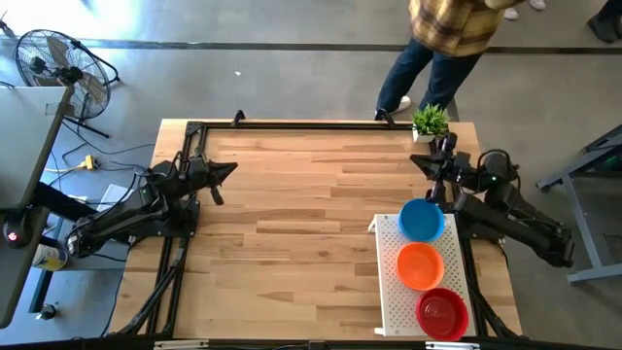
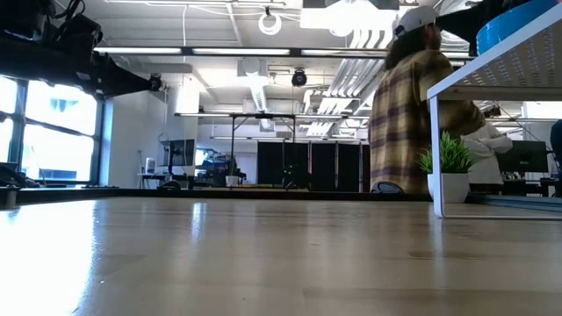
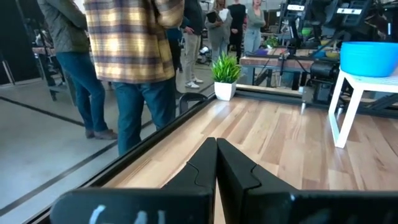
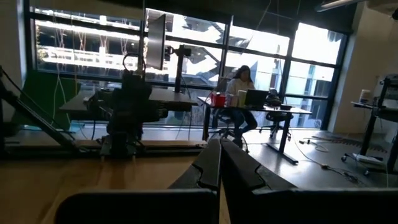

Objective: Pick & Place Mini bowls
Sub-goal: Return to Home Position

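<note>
Apparently the sorting part is finished: in the high view the blue bowl, the orange bowl and the red bowl sit in a row on the white perforated tray at the right side of the table, and I see no bowl on the bare wood; whether each colour is one bowl or a stack, I cannot tell from above. The left gripper rests near the left edge and the right gripper near the plant, both away from the bowls and holding nothing. In the low view the tray stands raised on legs with the blue bowl on top, and a person stands behind the table. In the left wrist view the fingers are pressed together and empty, with the blue bowl far ahead on the tray. In the right wrist view the fingers are also closed on nothing. I judge that only the parking of both arms remains
</note>
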You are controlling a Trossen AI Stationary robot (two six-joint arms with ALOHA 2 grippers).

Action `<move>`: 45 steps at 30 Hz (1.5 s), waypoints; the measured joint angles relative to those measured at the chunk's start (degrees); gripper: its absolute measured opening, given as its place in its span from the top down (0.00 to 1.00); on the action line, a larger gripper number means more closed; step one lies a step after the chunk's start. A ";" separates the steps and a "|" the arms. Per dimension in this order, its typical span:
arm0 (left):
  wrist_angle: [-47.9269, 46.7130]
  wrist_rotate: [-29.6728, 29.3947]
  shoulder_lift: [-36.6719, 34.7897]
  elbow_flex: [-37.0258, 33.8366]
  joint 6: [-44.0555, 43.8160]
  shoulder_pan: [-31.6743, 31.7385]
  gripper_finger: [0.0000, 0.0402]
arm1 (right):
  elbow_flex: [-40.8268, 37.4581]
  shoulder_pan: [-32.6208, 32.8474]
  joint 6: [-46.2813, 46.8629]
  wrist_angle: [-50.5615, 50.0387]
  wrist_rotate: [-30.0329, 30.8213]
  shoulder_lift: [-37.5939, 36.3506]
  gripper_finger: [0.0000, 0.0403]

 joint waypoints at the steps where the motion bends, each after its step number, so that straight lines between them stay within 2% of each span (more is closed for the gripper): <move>1: 0.03 -0.02 0.00 0.00 0.08 0.00 1.00 | 0.75 0.00 -0.03 -0.04 -0.91 0.95 1.00; 3: 0.00 -0.07 0.00 0.00 0.38 0.00 1.00 | 1.23 0.00 -1.27 1.12 -2.61 3.04 1.00; 8: -0.06 -0.48 0.00 0.02 0.84 0.00 1.00 | 0.17 -1.38 -5.32 2.42 -1.10 9.49 1.00; 13: -1.25 -0.50 0.00 0.07 0.72 0.00 1.00 | 0.23 -2.29 -6.27 2.93 -3.55 13.14 1.00; 29: -1.42 -0.66 0.02 0.07 0.92 0.00 1.00 | 0.26 -2.32 -11.97 5.45 1.52 13.27 1.00; 33: -1.46 -0.66 0.02 0.07 0.70 0.00 1.00 | 0.26 -2.34 -12.29 1.57 3.77 13.83 1.00; 45: -2.45 -0.07 0.02 0.07 -0.18 0.00 1.00 | 0.26 0.09 -6.68 0.41 -2.11 14.42 1.00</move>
